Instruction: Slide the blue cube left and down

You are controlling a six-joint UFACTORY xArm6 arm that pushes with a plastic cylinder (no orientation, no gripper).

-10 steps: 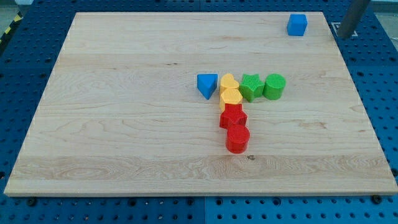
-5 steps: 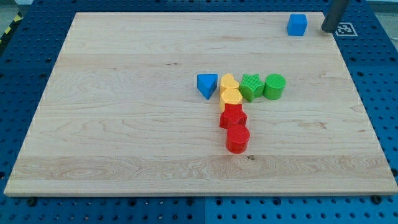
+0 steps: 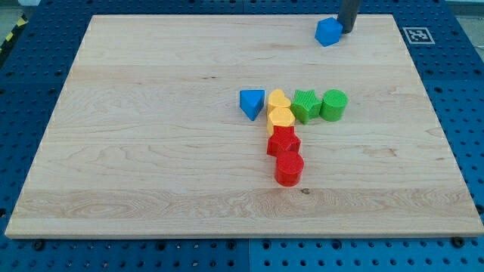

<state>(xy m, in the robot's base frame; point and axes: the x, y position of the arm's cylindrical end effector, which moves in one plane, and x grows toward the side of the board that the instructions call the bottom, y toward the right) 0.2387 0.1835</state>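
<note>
Wood: pale board on a blue perforated table.
Blue cube: near the board's top edge, right of centre, turned so a corner faces the view's bottom.
My tip: touching the blue cube's right side; the dark rod rises out of the view's top.
Claw: the arm carries no claw, only the rod, so nothing opens or closes.
Cluster: mid-board, well apart from the cube.
Row of 4: blue triangle, yellow block, green star, green cylinder, left to right.
Column: a 2nd yellow block, red block, red cylinder, running downward.
Marker: black-and-white tag at the board's upper right corner.
</note>
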